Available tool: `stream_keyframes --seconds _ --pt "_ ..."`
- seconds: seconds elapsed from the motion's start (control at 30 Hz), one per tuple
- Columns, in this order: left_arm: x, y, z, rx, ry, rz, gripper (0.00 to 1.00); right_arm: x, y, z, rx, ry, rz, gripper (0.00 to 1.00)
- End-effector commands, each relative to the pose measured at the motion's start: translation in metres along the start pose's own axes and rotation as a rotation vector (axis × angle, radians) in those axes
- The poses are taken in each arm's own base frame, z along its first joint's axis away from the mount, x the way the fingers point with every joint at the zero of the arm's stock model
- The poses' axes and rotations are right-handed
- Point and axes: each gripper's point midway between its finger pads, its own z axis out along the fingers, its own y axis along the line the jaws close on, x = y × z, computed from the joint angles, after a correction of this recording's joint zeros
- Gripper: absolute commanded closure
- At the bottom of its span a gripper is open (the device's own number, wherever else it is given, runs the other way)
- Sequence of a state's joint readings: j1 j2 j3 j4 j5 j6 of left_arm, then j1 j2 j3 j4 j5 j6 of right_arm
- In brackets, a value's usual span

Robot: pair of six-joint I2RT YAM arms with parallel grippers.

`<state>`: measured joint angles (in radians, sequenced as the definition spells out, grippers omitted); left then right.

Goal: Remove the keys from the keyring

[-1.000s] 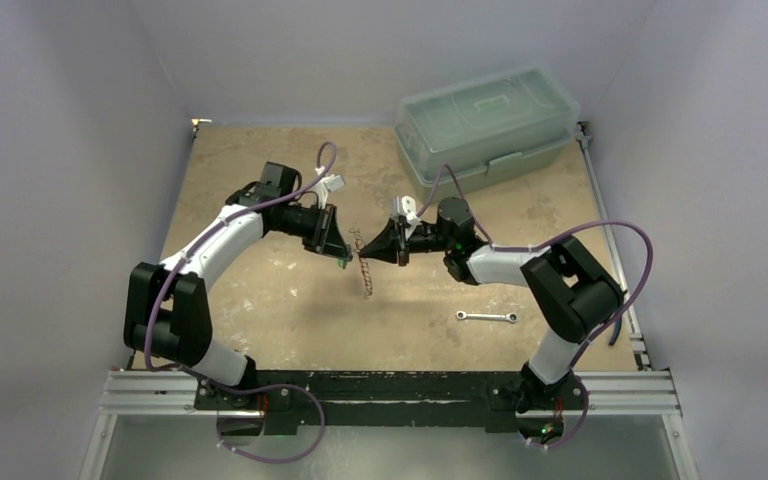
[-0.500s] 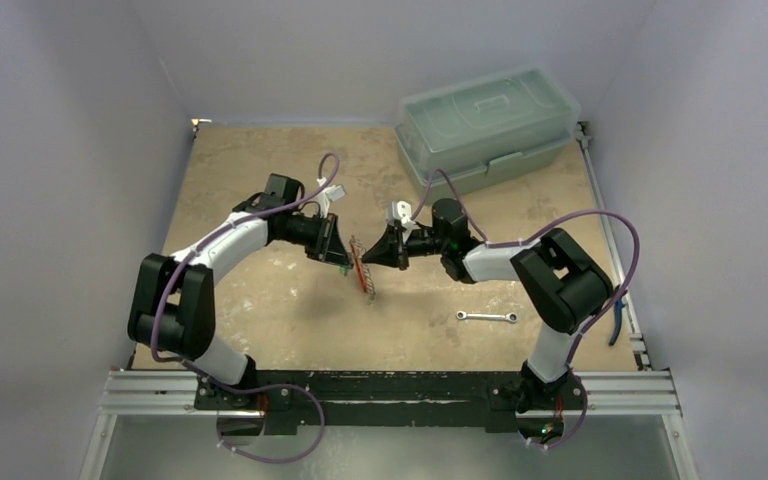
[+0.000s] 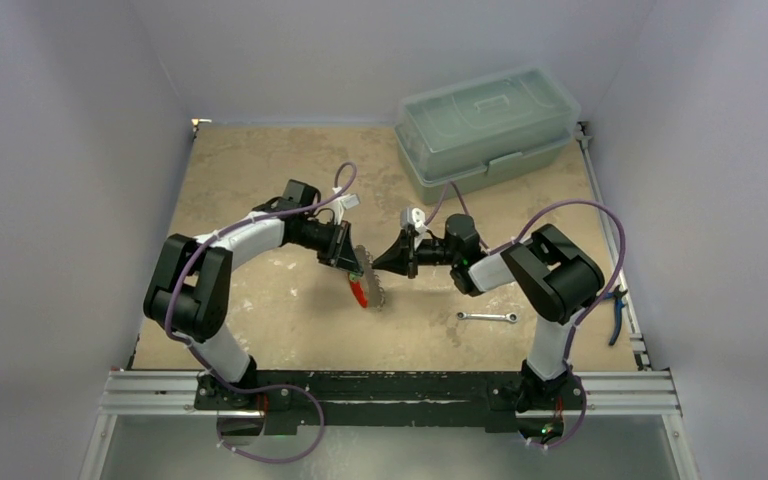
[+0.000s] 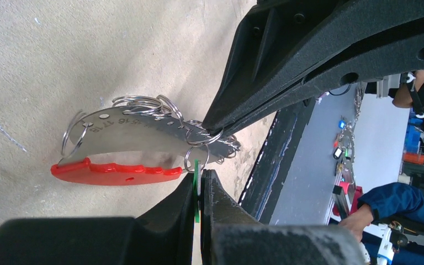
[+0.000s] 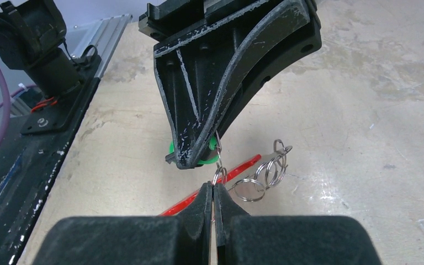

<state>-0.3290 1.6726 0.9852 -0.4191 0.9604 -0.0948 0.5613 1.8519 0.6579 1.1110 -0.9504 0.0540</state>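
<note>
The keyring (image 3: 370, 287) is a curved silver plate with a red section (image 4: 116, 170), fringed with several small split rings (image 4: 138, 102). It hangs above the table between my two grippers. My left gripper (image 3: 355, 262) is shut on the green-headed key (image 4: 196, 175), which is seen edge-on between its fingers (image 4: 200, 178). My right gripper (image 3: 380, 268) is shut on the keyring's edge at a small ring (image 5: 218, 175). In the right wrist view my right gripper (image 5: 214, 189) faces the left gripper (image 5: 196, 157), the green key head (image 5: 212, 152) just behind it. No other keys are clearly seen.
A slim silver wrench (image 3: 487, 317) lies on the table to the right of the grippers. A clear green lidded box (image 3: 488, 125) stands at the back right. Blue-handled pliers (image 3: 615, 312) lie at the right edge.
Both grippers have moved toward the near side and lower, carrying the keyring between them. The keyring has turned, so its red section now shows more.
</note>
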Motion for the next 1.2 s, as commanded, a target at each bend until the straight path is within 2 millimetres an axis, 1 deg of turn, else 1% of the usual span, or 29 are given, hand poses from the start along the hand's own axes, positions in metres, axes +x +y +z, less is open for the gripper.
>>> stream_keyframes --seconds 0.0,0.3,0.4,0.5,0.57,0.63,0.67,0.73,0.8,0.97,1.07,1.17 --pt "-0.014 -0.005 0.001 0.015 -0.029 0.049 1.00 -0.026 -0.003 0.000 0.022 -0.086 -0.046 1.00" --pt "-0.013 -0.002 0.004 0.006 -0.024 0.043 1.00 -0.033 -0.002 0.001 0.023 -0.114 -0.029 1.00" --pt "-0.014 -0.002 0.002 -0.001 -0.025 0.051 1.00 -0.025 -0.001 0.000 0.005 -0.080 -0.013 1.00" --pt "-0.013 -0.003 -0.001 -0.013 -0.024 0.069 1.00 -0.014 0.002 -0.007 0.005 -0.031 0.000 1.00" --pt "-0.013 -0.004 -0.002 -0.017 -0.026 0.078 1.00 -0.006 0.004 -0.013 0.013 0.004 0.011 0.87" --pt "-0.014 -0.006 -0.003 -0.015 -0.027 0.086 1.00 -0.001 0.006 -0.016 0.014 0.039 0.018 0.83" --pt "-0.014 -0.007 -0.004 -0.012 -0.026 0.092 1.00 0.001 0.004 -0.018 0.020 0.056 -0.008 0.79" --pt "-0.014 -0.010 -0.004 -0.007 -0.021 0.104 1.00 0.001 0.002 -0.021 0.029 0.076 -0.012 0.73" --pt "-0.015 -0.013 -0.004 -0.008 -0.018 0.115 1.00 -0.003 -0.002 -0.023 0.038 0.084 -0.010 0.70" --pt "-0.013 -0.018 -0.004 0.001 -0.012 0.134 1.00 -0.022 -0.007 -0.022 0.045 0.065 -0.053 0.63" --pt "-0.013 -0.020 -0.005 0.007 -0.010 0.142 1.00 -0.027 -0.010 -0.019 0.037 0.080 -0.105 0.63" --pt "-0.012 -0.022 -0.005 0.010 -0.010 0.146 1.00 -0.027 -0.009 -0.014 0.029 0.092 -0.123 0.63"
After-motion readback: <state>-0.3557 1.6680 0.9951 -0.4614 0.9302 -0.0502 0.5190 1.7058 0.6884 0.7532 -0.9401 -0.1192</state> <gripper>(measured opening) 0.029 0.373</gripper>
